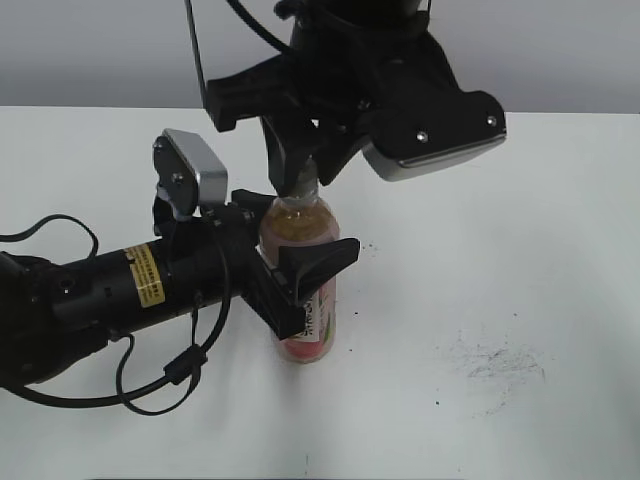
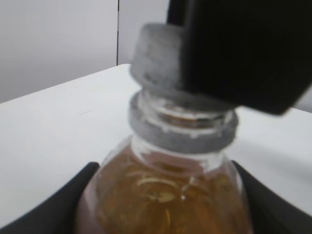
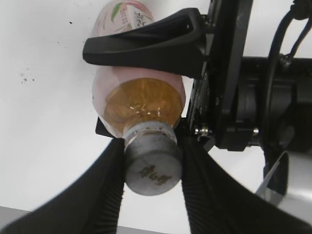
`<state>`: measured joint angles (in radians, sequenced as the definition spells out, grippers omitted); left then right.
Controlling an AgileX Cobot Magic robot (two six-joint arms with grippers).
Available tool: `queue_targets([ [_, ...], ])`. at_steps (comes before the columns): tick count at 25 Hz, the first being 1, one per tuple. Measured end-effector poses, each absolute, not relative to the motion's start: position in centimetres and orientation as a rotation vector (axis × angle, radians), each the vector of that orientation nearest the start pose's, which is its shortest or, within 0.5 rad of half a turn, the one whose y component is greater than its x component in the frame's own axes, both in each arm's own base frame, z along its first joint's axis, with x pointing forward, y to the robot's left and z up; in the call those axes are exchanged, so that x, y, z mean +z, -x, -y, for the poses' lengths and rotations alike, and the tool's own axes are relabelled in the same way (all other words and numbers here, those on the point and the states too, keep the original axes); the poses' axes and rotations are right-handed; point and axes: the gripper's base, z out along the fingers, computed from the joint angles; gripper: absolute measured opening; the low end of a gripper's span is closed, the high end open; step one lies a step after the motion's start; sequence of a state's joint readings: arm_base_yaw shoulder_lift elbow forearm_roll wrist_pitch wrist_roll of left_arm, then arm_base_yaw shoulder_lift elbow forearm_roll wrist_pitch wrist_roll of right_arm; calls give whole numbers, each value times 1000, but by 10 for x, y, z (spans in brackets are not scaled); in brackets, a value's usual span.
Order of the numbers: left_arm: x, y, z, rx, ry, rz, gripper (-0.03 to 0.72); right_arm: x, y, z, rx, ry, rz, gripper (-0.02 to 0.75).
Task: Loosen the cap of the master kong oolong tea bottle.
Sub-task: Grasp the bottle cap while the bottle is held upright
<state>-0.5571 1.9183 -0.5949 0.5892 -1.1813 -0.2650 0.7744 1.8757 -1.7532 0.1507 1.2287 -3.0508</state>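
Observation:
The master kong oolong tea bottle (image 1: 305, 330) stands upright on the white table, amber tea above a pink label. My left gripper (image 1: 300, 275) is shut on the bottle's body from the left; its black fingers flank the bottle's shoulder (image 2: 165, 195) in the left wrist view. My right gripper (image 1: 300, 180) comes down from above and is shut on the grey-white cap (image 3: 153, 168), which has a dark mark on top. The cap also shows in the left wrist view (image 2: 158, 63), partly hidden by a black finger. The bottle (image 3: 139, 100) shows above the cap in the right wrist view.
The white table (image 1: 520, 280) stretches around the bottle. Faint dark scuffs (image 1: 500, 360) mark it at the right front. The left arm's cables (image 1: 150, 385) lie at the left front. A grey wall is behind.

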Motion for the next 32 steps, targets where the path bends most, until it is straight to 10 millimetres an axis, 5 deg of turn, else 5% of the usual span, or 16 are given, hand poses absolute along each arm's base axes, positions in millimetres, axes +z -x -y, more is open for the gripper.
queue_targets([
  [13,136,-241,205,-880,-857,-1533,447,313,-275,-289,-335,2699,958,270],
  [21,136,-241,205,-877,-864,-1530,447,318,-273,-290,-332,2736,764,269],
  [26,136,-241,205,-877,-864,-1530,447,317,-284,-279,-368,2857,417,269],
  [32,136,-241,205,-877,-865,-1530,447,316,-308,-250,-346,2861,-351,269],
])
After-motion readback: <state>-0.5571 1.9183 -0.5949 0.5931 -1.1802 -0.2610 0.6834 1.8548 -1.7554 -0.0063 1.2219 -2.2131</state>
